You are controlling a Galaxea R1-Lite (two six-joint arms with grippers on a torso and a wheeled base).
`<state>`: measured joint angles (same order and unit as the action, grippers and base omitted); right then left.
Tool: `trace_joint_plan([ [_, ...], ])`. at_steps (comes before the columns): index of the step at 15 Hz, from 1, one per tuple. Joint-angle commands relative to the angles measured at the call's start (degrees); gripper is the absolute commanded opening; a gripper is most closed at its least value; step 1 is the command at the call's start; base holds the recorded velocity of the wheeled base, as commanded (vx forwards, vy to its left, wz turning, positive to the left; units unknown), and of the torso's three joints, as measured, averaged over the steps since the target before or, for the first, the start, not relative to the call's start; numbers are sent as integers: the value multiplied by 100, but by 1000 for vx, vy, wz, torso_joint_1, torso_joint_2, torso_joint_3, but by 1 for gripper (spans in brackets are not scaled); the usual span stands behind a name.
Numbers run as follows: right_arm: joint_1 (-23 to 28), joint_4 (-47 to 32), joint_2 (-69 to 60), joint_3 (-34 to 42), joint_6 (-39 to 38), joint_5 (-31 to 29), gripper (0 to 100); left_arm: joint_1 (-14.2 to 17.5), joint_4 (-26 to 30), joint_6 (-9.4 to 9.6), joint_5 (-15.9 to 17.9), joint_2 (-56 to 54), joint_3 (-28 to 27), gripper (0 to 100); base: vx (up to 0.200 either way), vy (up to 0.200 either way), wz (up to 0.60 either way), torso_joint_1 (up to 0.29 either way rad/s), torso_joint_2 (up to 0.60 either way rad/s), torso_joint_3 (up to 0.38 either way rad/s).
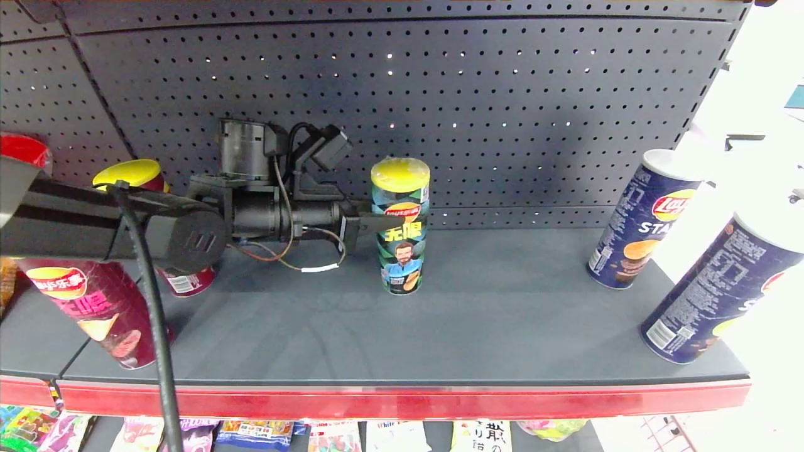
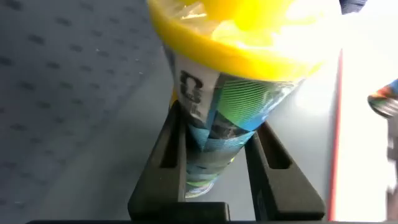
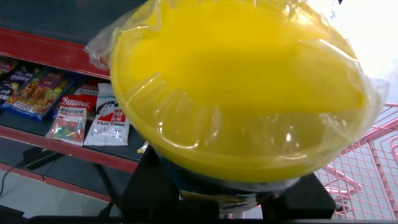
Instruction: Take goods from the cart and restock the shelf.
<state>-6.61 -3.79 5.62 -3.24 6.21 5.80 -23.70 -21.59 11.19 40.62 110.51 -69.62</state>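
Note:
A green chip can with a yellow lid stands upright in the middle of the grey shelf. My left gripper comes in from the left and is shut on the can's upper body. In the left wrist view the black fingers press both sides of that can. My right gripper is shut on another chip can whose yellow, plastic-wrapped lid hides most of its body.
Two red cans stand at the shelf's left, behind and below my left arm. Two dark blue cans stand at the right. Snack bags lie on the shelf below. A pink cart is beside the right gripper.

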Motion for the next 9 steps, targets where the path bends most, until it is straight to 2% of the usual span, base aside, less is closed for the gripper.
trace_joint_plan([
  [1,-7,1,9,-1,4,0,0,6,41,-3,210,-732,862,0,0,0,0,0,0,0],
  [3,-7,1,9,-1,4,0,0,6,41,-3,236,-1277,1504,0,0,0,0,0,0,0],
  [5,-7,1,9,-1,4,0,0,6,41,-12,297,-1638,1891,0,0,0,0,0,0,0],
  [9,-7,1,9,-1,4,0,0,6,41,-12,333,-1998,2260,0,0,0,0,0,0,0],
])
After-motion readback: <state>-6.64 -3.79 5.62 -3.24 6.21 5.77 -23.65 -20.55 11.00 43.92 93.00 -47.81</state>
